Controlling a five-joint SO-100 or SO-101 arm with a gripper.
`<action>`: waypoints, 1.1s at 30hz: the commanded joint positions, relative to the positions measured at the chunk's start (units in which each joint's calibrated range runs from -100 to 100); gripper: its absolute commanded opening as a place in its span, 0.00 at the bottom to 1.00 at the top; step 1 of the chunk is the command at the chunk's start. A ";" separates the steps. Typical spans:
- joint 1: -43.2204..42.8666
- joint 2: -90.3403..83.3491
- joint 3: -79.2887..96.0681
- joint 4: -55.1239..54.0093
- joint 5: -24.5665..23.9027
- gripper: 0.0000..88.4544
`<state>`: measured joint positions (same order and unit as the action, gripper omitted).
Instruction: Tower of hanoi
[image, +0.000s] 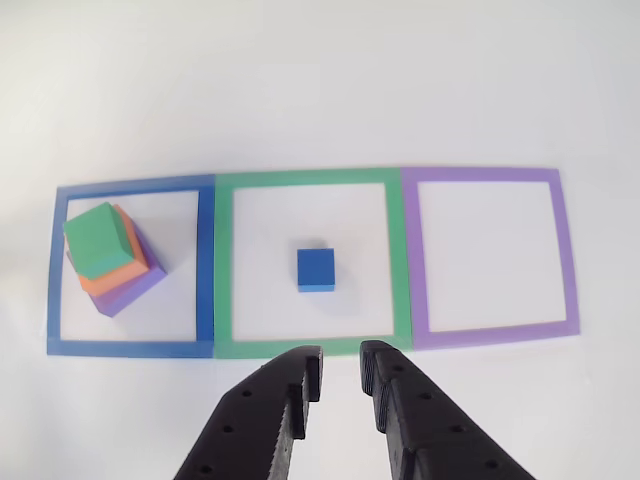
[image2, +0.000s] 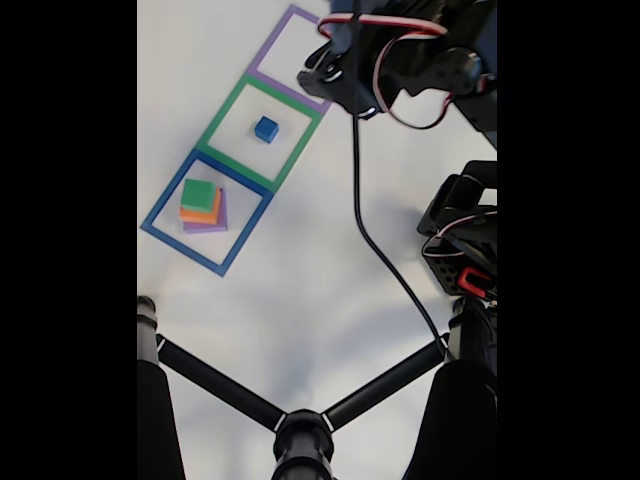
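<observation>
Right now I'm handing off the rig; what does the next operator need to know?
Gripper: open, empty, just short of the green frame.
Blue cube: alone in the green frame.
Stack in the blue frame: green on orange on purple, skewed.
Purple frame: holds no block.
Done: smallest block appears moved off the stack.
Left: probably green to the purple frame, then the rest of the tower.

In the other view, the purple frame (image: 490, 255) encloses bare table, open from above. In the green frame (image: 310, 262) the small blue cube (image: 316, 270) stands alone at the middle, with room on every side. The stack of blocks (image: 108, 258) crowds the blue frame (image: 130, 268), leaving its right part free. In the fixed view a black cable (image2: 385, 260) crosses the table beside the frames.
</observation>
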<state>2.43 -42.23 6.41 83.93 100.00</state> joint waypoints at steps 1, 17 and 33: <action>2.95 0.01 -7.73 4.17 0.00 0.00; 12.71 -9.45 17.35 -8.22 0.00 0.08; 13.70 -12.89 62.33 -58.24 0.00 0.32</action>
<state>17.40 -54.41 62.58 39.61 100.00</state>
